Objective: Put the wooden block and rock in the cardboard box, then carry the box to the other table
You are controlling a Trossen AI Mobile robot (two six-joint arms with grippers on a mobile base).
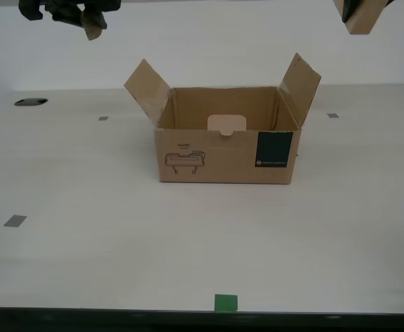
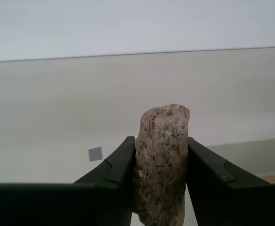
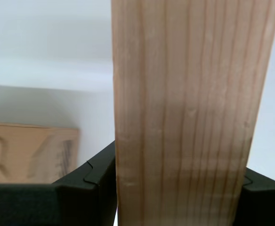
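The cardboard box [image 1: 226,149] stands open on the table, both side flaps up, with its teal label and line drawing facing the camera. My second gripper [image 2: 161,153] is shut on the pinkish speckled rock [image 2: 162,160]. In the exterior view the rock [image 1: 93,28] hangs high at the top left, well left of the box. My first gripper [image 3: 180,160] is shut on the pale wooden block [image 3: 189,108]. The block [image 1: 360,17] shows at the exterior view's top right, above and right of the box. A part of the box [image 3: 29,150] shows beside the block. The other table is out of view.
The off-white table [image 1: 119,228] carries small grey tape squares [image 1: 14,221], a green square [image 1: 225,302] near its front edge, and a dark round hole [image 1: 30,102] at the exterior view's far left. A white wall rises behind.
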